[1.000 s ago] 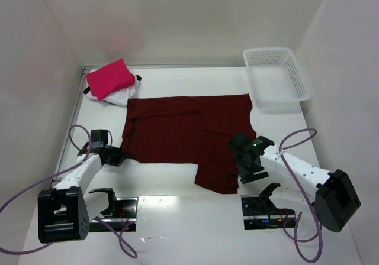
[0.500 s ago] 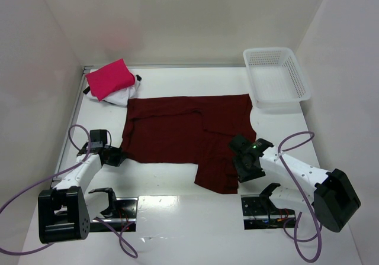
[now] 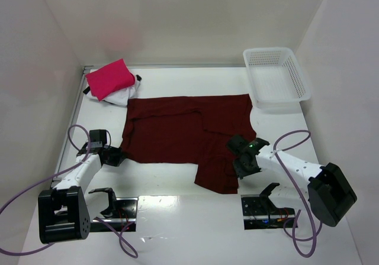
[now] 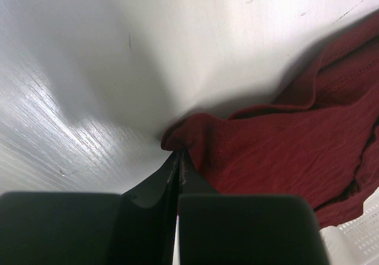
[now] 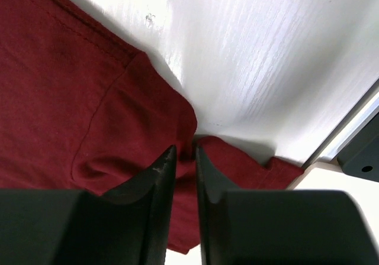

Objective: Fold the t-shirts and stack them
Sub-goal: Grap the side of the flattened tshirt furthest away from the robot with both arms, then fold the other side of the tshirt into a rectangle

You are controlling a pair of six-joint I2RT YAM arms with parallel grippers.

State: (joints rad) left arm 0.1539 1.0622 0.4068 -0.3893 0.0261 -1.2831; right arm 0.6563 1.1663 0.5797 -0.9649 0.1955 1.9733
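The large dark maroon t-shirt (image 3: 177, 132) lies spread flat mid-table, with a flap reaching toward the near edge. My left gripper (image 3: 121, 156) is shut on a pinch of its left edge (image 4: 183, 138), fingertips (image 4: 179, 158) pressed together. My right gripper (image 3: 240, 165) sits at the shirt's near right side. Its jaws have closed to a narrow gap on a bunched fold of maroon cloth (image 5: 185, 149). The pink-red folded t-shirt (image 3: 109, 78) rests on the white t-shirt (image 3: 123, 96) at the far left corner.
A white mesh basket (image 3: 275, 76) stands at the far right corner. White walls enclose the table on three sides. Both arm bases and their cables sit along the near edge, and a metal mounting rail (image 5: 355, 135) lies just on the near side of the right gripper.
The right gripper's jaws have closed from wide open onto the maroon cloth, and it shifted slightly left onto the shirt. The left arm has not moved.
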